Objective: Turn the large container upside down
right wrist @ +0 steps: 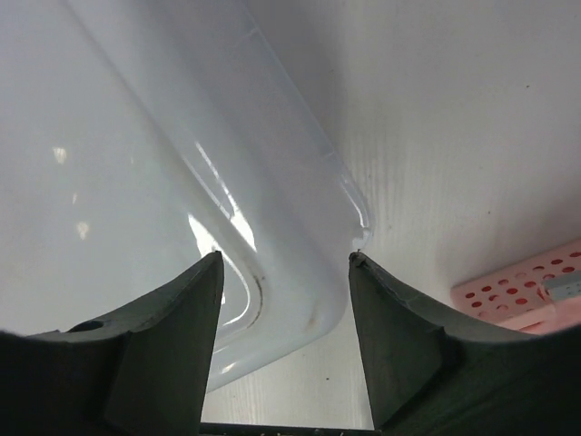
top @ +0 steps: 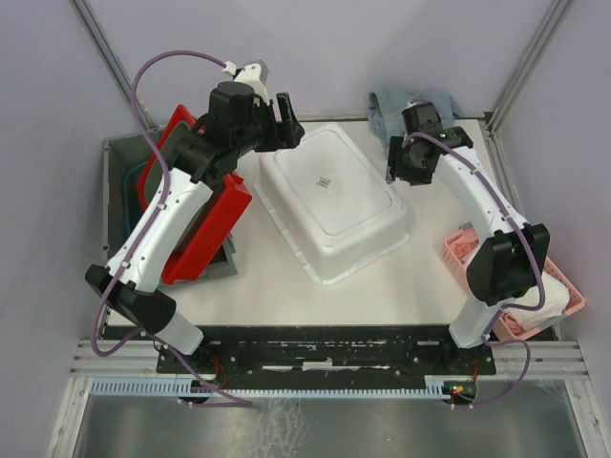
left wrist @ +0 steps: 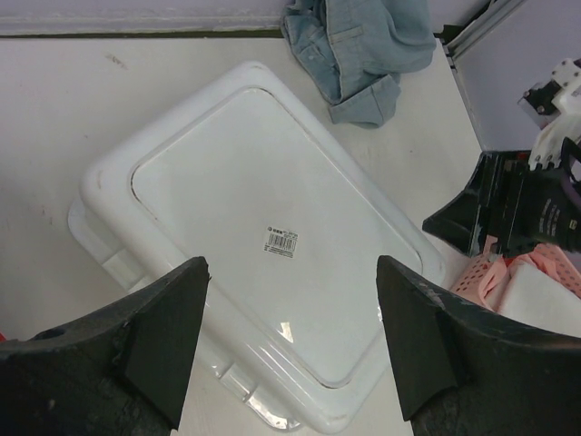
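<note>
Closest to the bases, a pink perforated basket (top: 565,286) with cloth in it is parked at the right edge of the table (top: 277,286). A red bin (top: 208,229) is leaned into a grey tub (top: 116,176) on the left, so both are kept out of the middle.

The large white container (top: 334,196) is found mid-table, rim down and flat base up. The barcode sticker on the base can be read from the left wrist view, so the flip looks pretty much done.

The right gripper (right wrist: 283,263) is angled down at the container's right far corner, with the rim seen between its jaws. The jaws are parted and nothing looks clamped, though contact can't be ruled out. It's probably placed there to let go or steady the rim.

The left gripper (left wrist: 290,265) is held above the far left corner with its jaws spread wide and nothing in them. That arm is reached forward with the elbow bent over the red bin.

A crumpled denim garment (top: 406,100) is lying at the far edge.
</note>
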